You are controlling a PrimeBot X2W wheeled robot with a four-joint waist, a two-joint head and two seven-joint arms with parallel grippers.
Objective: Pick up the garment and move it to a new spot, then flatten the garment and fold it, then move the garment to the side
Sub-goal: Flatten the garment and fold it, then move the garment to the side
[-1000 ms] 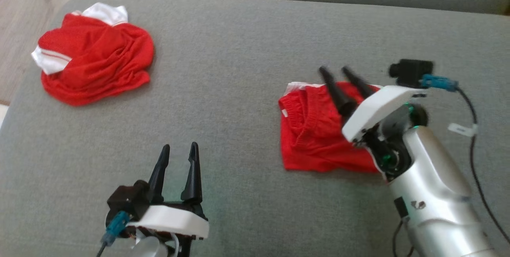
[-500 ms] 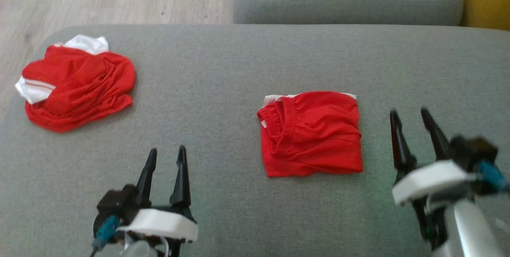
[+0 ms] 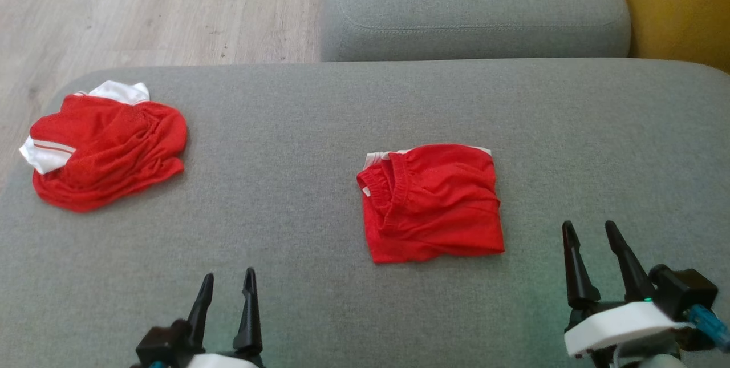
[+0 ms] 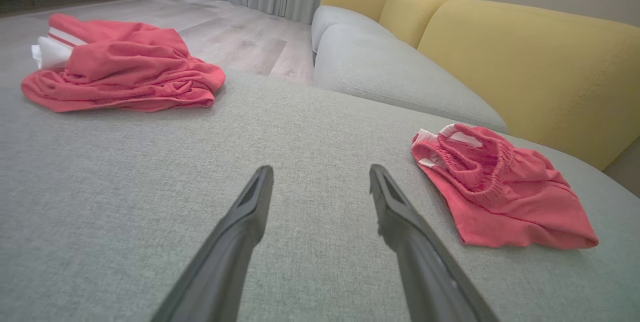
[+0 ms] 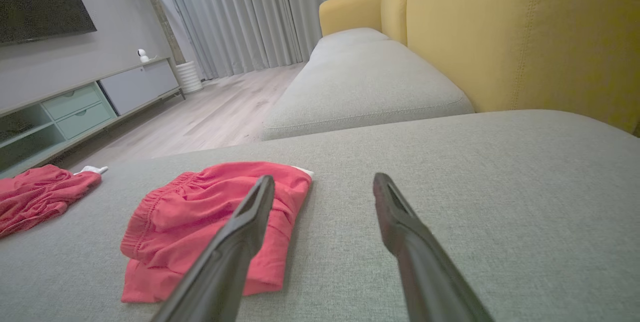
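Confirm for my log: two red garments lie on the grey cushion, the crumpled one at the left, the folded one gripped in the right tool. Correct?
The right tool is open and empty, apart from the folded garment, off to its left; the head view shows it. The crumpled garment at the left and the grey cushion are as stated.

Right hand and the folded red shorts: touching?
Apart. The head view shows a strip of bare grey cushion between the right hand and the folded red shorts; the hand is open and empty.
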